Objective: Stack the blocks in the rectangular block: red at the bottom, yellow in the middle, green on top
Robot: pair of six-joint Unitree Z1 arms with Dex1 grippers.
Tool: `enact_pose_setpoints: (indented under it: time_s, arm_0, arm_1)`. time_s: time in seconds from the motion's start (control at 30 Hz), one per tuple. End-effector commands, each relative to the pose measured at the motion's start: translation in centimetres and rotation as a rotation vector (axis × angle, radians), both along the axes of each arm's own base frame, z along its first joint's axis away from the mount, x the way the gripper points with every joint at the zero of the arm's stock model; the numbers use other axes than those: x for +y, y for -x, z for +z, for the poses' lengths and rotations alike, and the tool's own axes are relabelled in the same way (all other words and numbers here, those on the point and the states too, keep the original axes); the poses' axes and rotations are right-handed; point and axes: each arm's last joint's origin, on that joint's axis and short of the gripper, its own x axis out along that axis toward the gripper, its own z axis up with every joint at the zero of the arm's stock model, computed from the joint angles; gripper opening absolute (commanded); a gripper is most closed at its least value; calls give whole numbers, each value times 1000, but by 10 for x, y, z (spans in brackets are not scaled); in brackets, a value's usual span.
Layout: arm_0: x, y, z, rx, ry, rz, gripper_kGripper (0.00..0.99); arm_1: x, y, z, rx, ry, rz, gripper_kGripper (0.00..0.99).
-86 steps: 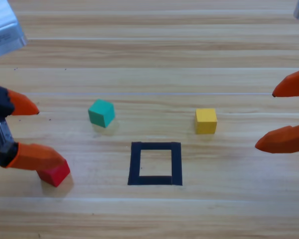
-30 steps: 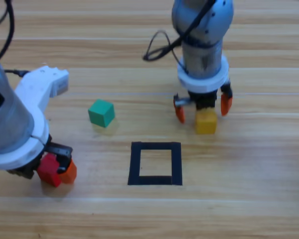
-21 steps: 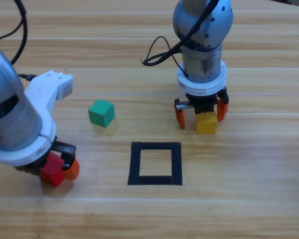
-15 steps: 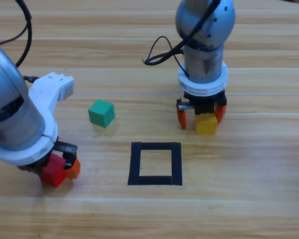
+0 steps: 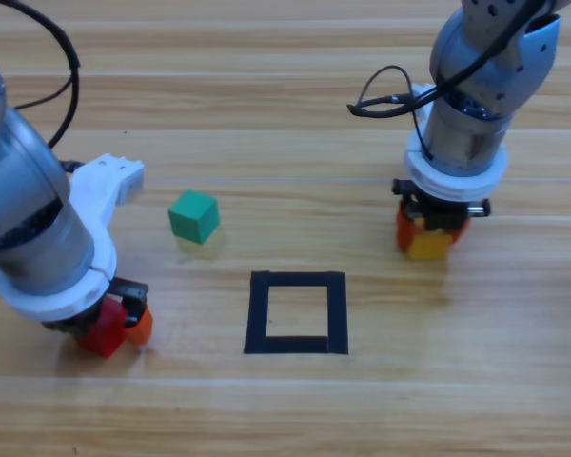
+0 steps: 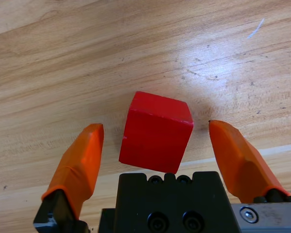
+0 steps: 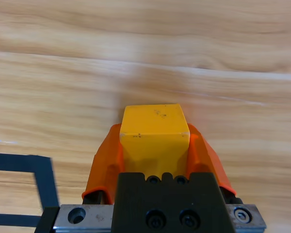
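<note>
So the right gripper (image 5: 431, 228) is clamped on the yellow cube (image 5: 428, 244), both orange jaws pressed flat against its sides in the right wrist view, and it sits to the right of the tape rectangle (image 5: 297, 312), a bit above its top edge in the high view. You can see a corner of that black tape at the lower left of the right wrist view too. Left gripper (image 6: 157, 150) is down at the lower left of the table around the red cube (image 6: 155, 131), but its jaws are spread with a gap on each side, so it's not gripping anything, the cube just sits between them, turned a bit at an angle. Green cube (image 5: 192, 216) is on its own on the wood, up and left of the rectangle, between the two arms, touching nothing. Inside the rectangle it's just bare wood
</note>
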Motion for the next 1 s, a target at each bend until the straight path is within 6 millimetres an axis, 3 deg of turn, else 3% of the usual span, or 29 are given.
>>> enact_pose_setpoints:
  time_s: [0.03, 0.13, 0.43, 0.6, 0.73, 0.83, 1.0]
  arm_0:
    - [4, -4, -18, 28, -33, 3, 867]
    - [4, -4, -21, 32, -37, 2, 775]
    - [4, -3, -20, 31, -36, 2, 341]
    - [4, -3, -1, -32, 19, 57, 195]
    - [-29, -6, 18, -75, 113, 60, 183]
    - [-62, -6, 20, -71, 171, 80, 183]
    - [-96, 0, 14, -61, 206, 137, 183]
  arm_1:
    - [-6, 27, 53, -61, 16, 26, 0]
    - [-5, 34, 60, -68, 27, 32, 0]
    - [-7, 42, 74, -63, 34, 32, 0]
    - [-7, 42, 74, -58, 28, 33, 0]
    - [-8, 44, 80, -67, 18, 36, 0]
    - [-9, 46, 84, -72, 15, 42, 0]
    - [-10, 46, 85, -74, 25, 50, 0]
